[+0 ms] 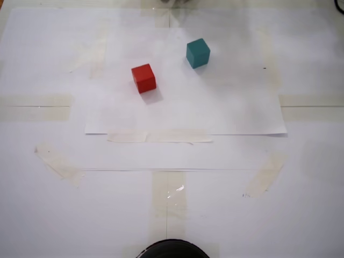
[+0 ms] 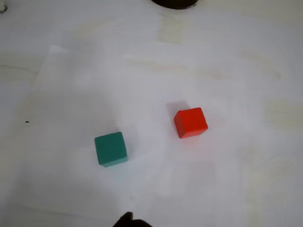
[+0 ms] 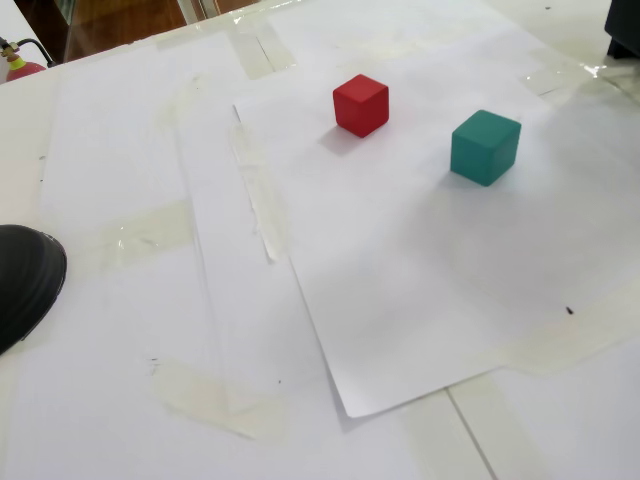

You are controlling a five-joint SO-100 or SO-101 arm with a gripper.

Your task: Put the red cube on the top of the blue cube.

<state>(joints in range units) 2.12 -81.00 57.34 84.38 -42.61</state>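
Observation:
The red cube (image 1: 143,78) sits on a white paper sheet (image 1: 215,113), apart from the teal blue cube (image 1: 198,52), which lies up and to its right in a fixed view. In the wrist view the red cube (image 2: 190,122) is right of centre and the blue cube (image 2: 111,149) is lower left. Both fixed views show them, the other with the red cube (image 3: 360,104) left of the blue cube (image 3: 485,147). Only a dark tip of the gripper (image 2: 128,221) pokes in at the wrist view's bottom edge, well above both cubes and holding nothing that I can see.
A black rounded object (image 1: 172,250) sits at the near table edge, also at the wrist view's top (image 2: 175,3) and the other fixed view's left (image 3: 25,280). Tape strips (image 1: 161,137) hold the paper sheets down. A dark part (image 3: 625,30) stands at the far right.

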